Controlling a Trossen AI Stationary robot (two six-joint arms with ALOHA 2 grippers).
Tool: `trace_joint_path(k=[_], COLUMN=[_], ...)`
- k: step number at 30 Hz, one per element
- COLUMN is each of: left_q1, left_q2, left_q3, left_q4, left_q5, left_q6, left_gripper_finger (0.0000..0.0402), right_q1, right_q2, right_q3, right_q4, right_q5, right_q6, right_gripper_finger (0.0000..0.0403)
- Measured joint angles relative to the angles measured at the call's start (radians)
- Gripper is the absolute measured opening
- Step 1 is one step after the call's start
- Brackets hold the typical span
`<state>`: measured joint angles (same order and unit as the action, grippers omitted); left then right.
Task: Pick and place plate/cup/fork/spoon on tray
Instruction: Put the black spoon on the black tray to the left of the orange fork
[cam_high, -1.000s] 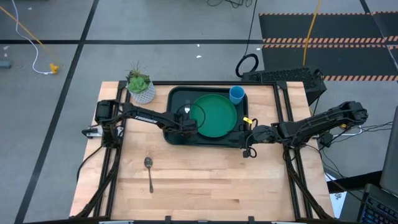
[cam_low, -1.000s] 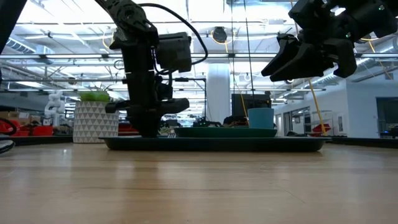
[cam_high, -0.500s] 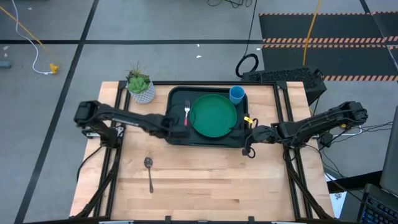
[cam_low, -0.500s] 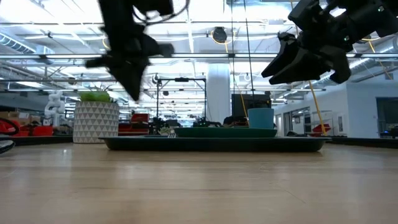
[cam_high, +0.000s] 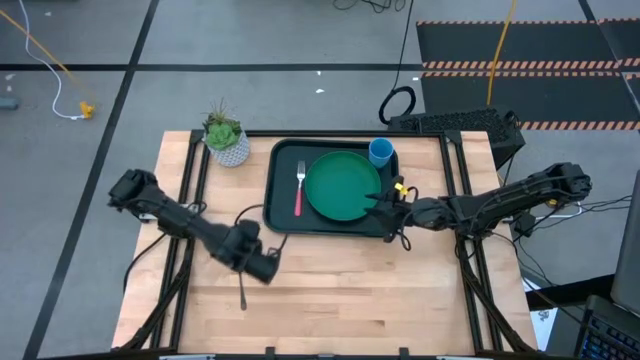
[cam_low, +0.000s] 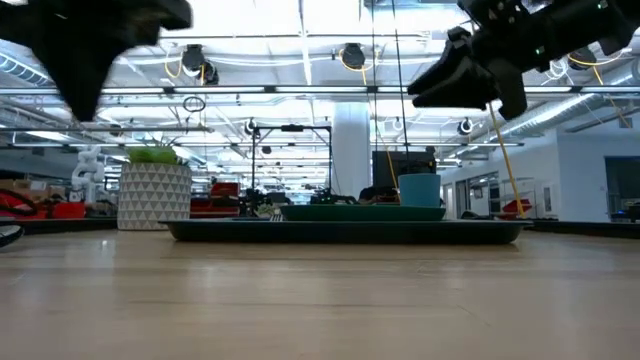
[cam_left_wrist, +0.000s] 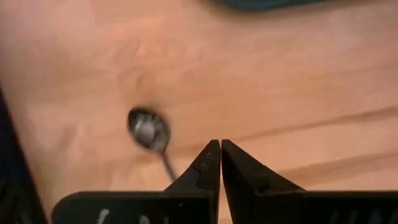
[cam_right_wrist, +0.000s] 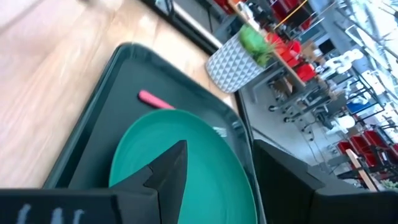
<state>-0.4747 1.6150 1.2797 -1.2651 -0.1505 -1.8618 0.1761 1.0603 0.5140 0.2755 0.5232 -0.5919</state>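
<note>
The dark tray (cam_high: 283, 160) lies at the table's far middle. On it rest the green plate (cam_high: 343, 186), the light-blue cup (cam_high: 381, 152) in its far right corner, and the red-handled fork (cam_high: 298, 190) left of the plate. The silver spoon (cam_high: 242, 294) lies flat on the wood near the table's left; its bowl shows in the left wrist view (cam_left_wrist: 147, 129). My left gripper (cam_high: 267, 272) hangs shut above the spoon, high over the table (cam_low: 85, 60). My right gripper (cam_high: 380, 203) is open above the plate's right edge (cam_right_wrist: 217, 177).
A white patterned pot with a green plant (cam_high: 228, 146) stands at the far left, beside the tray. Bare wood (cam_high: 380, 300) stretches from the tray to the table's near edge. Black frame rails (cam_high: 470, 270) run along both sides.
My left gripper has risen from the tray's left part, leaving the fork lying there, and has swung toward the table's near left until it is above the spoon. My right gripper has gone a little toward the left, over the plate's right edge.
</note>
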Motion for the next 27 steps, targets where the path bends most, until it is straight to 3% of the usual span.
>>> trace_joint_path(k=[8,15,21,27], left_q1=[-0.151,-0.217,-0.227,-0.226], left_q2=[0.002,0.002,0.002,0.002], left_q3=[-0.018,-0.09,-0.179,-0.282], left_q4=[-0.016,0.045,0.143,0.247], left_q5=[0.001,0.016,0.016,0.015], left_q6=[-0.235,-0.417,-0.452,-0.501], left_gripper_finger=[0.0027,0.0104,0.0153,0.0159], right_q1=[0.0,0.0,0.0,0.002], right_q2=[0.0,0.0,0.0,0.0], right_q3=[0.0,0.0,0.0,0.0], right_q4=[0.059,0.058,0.091,0.125], right_q5=[-0.002,-0.005,-0.098,-0.164], right_q6=[0.065,0.178,0.214,0.249], right_gripper_finger=[0.0173,0.0173,0.0173,0.0173])
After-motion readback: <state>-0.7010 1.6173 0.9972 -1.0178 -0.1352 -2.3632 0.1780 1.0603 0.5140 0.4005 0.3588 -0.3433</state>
